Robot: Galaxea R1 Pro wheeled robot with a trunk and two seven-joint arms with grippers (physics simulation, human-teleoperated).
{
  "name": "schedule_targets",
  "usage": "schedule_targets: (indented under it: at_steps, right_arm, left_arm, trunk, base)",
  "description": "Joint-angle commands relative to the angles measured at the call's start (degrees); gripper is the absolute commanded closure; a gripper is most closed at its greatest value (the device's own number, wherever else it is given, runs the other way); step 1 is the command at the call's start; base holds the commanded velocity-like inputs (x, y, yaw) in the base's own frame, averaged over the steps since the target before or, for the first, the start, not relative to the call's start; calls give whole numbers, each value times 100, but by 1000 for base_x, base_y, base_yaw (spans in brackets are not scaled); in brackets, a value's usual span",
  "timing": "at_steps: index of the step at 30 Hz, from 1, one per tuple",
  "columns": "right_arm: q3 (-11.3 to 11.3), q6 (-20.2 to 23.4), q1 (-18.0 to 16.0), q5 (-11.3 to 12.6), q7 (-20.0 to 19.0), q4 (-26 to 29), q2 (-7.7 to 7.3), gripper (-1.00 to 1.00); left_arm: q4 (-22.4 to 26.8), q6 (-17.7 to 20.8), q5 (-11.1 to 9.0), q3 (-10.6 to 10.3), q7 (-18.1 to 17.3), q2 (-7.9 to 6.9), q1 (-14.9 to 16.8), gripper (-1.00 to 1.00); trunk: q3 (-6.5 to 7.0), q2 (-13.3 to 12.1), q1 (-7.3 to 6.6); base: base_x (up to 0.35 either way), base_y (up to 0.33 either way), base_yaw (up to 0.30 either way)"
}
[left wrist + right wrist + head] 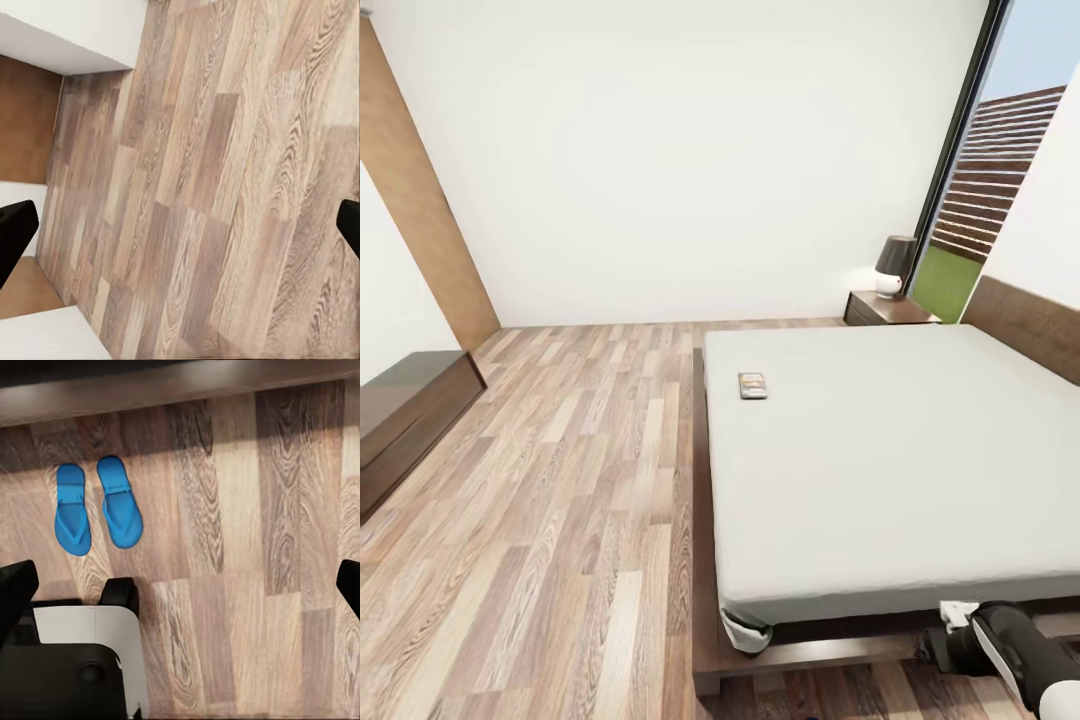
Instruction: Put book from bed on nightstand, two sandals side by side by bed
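The book (753,385) lies flat on the pale mattress of the bed (900,470), close to its left edge. A nightstand (890,308) stands past the bed's far corner, by the window. Two blue sandals (73,508) (120,510) rest side by side on the plank floor, just off the bed's dark frame (180,382). My right gripper (180,589) hangs open over the floor at some distance from the sandals, holding nothing. My left gripper (180,236) is open too, above bare planks. My right arm (1010,650) shows at the bed's near corner.
A dark-shaded lamp (895,265) sits on the nightstand. A low dark wooden bench (410,420) lines the left wall. Wide wood floor (580,480) stretches left of the bed. My own white and black base (82,660) is just under the right gripper.
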State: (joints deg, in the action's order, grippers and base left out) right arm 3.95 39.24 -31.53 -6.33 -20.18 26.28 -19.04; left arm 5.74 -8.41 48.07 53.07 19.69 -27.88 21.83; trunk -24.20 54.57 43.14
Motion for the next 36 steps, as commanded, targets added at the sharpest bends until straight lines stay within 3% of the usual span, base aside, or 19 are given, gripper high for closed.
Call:
schedule_targets:
  at_steps: [1, 5, 6, 9, 10, 13, 18, 19, 23, 28, 29, 30, 31, 36]
  right_arm:
    - [38, -42, -3, -58, -39, -102, 8, -100]
    - [35, -719, -2, -50, 1, -800, 65, -100]
    - [35, -719, -2, -50, 1, -800, 65, -100]
    - [38, -1441, 0, -43, 139, -1508, 102, -100]
    - [38, -1441, 0, -43, 139, -1508, 102, -100]
    - [42, -2151, 12, -34, 341, -2162, 121, -100]
    - [45, -2956, 477, 0, 538, -2624, 165, -100]
    - [45, -2956, 477, 0, 538, -2624, 165, -100]
    - [52, -3219, 844, 12, 596, -2755, 240, -100]
    - [56, -3350, 1112, 23, 624, -2818, 319, -100]
    - [56, -3350, 1112, 23, 624, -2818, 319, -100]
    - [59, -3382, 1234, 21, 629, -2825, 361, -100]
    - [58, -3411, 1289, 20, 631, -2828, 380, -100]
    - [60, -3668, 1424, 23, 635, -2839, 417, -100]
  left_arm:
    - [-18, -61, 56, 45, -29, 7, -56, -100]
    - [-42, -233, 53, 45, -249, 126, -353, -100]
    - [-42, -233, 53, 45, -249, 126, -353, -100]
    - [-59, -357, 50, 45, -451, 269, -524, -100]
    - [-59, -357, 50, 45, -451, 269, -524, -100]
    - [-90, -439, 44, 47, -665, 462, -706, -100]
    - [-123, -575, 41, 50, -865, 755, -973, -100]
    - [-123, -575, 41, 50, -865, 755, -973, -100]
    - [-137, -715, 38, 52, -957, 985, -1269, -100]
    - [-141, -820, 43, 53, -1062, 1437, -1520, -100]
    - [-141, -820, 43, 53, -1062, 1437, -1520, -100]
    - [-142, -837, 45, 54, -1082, 1601, -1571, -100]
    - [-142, -842, 46, 54, -1089, 1661, -1590, -100]
    - [-146, -851, 45, 54, -1111, 1790, -1637, -100]
  trunk:
    - [13, -37, -22]
    - [84, -198, -110]
    - [102, -238, -132]
    - [156, -358, -198]
    - [174, -398, -220]
    - [228, -518, -286]
    - [318, -719, -395]
    - [336, -759, -417]
    - [408, -920, -505]
    - [497, -1120, -615]
    - [515, -1160, -637]
    - [533, -1200, -659]
    - [551, -1240, -681]
    - [641, -1441, -791]
  base:
    - [0, 0, 0]
    - [0, 0, 0]
    - [0, 0, 0]
    - [0, 0, 0]
    - [0, 0, 0]
    - [0, 0, 0]
    - [0, 0, 0]
    - [0, 0, 0]
    - [0, 0, 0]
    - [0, 0, 0]
    - [0, 0, 0]
    - [0, 0, 0]
    - [0, 0, 0]
    - [0, 0, 0]
